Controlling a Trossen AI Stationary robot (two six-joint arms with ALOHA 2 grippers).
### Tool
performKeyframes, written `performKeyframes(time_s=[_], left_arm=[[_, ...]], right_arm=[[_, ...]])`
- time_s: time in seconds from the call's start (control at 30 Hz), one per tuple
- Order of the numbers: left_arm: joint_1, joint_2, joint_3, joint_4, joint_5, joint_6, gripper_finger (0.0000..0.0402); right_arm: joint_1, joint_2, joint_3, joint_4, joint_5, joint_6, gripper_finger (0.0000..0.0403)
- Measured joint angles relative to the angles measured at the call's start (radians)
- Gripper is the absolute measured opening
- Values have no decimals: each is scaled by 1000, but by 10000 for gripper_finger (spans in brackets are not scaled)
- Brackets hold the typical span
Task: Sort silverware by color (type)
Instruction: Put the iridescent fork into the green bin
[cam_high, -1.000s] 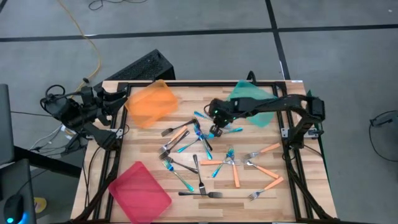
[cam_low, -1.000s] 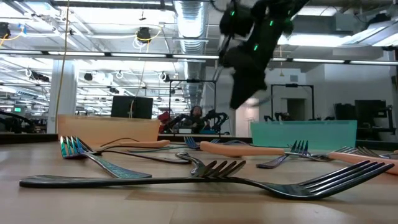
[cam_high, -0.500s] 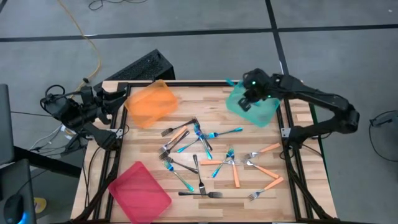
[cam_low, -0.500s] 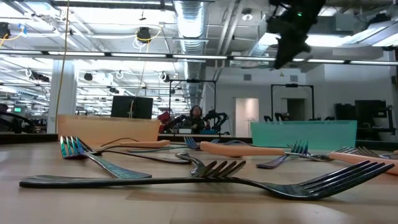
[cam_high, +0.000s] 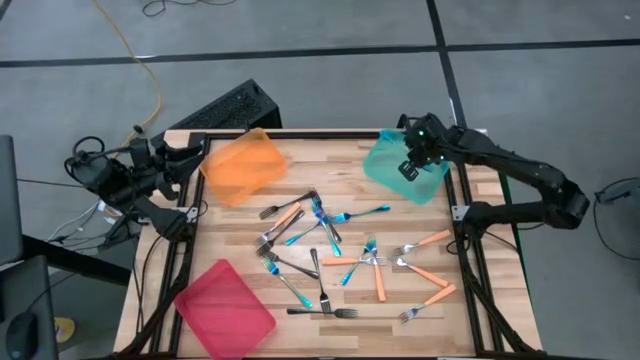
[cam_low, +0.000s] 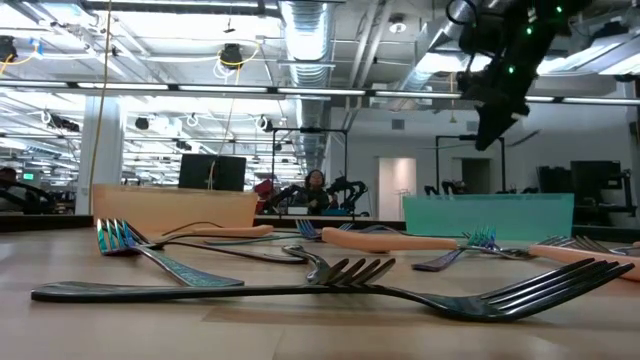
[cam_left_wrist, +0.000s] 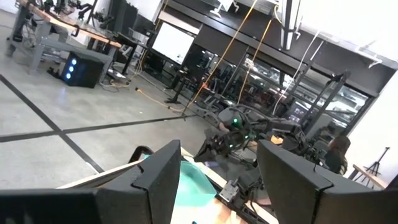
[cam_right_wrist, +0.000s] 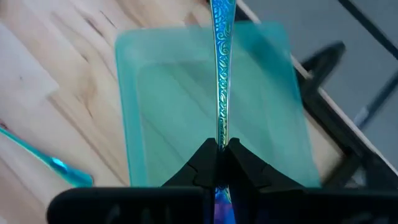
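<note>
The wooden surface (cam_high: 230, 230) lay inside a dark frame, with bare wood along its near edge and between the two far trays. An orange tray (cam_high: 243, 165) sat at the far left corner, a pink tray (cam_high: 226, 306) at the near left corner, and a teal tray (cam_high: 405, 168) at the far right corner, all three lying over the rim. The left arm waited folded off the left edge, its left gripper (cam_left_wrist: 217, 186) with jaws half open. The right gripper (cam_high: 417, 160) hung over the teal tray, jaws pinched on a blue-handled fork (cam_right_wrist: 221, 81); only the right wrist view showed that fork, held above the tray. The remaining forks (cam_high: 325, 250) lay scattered mid-surface, several crossing. From the low view a dark fork (cam_low: 300, 290) lay nearest.
</note>
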Motion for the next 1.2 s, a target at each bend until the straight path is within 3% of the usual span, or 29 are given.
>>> performKeyframes(time_s=[0.33, 0.83, 1.2], left_arm=[[0, 0, 0, -49, -50, -71, 197], [0, 0, -1, -79, -67, -125, 197], [0, 0, -1, -79, -78, -127, 197]], right_arm=[[-123, 49, -170, 194, -162, -156, 46], [-223, 143, -313, 334, -250, -204, 46], [-224, 250, -334, 393, -242, -216, 62]])
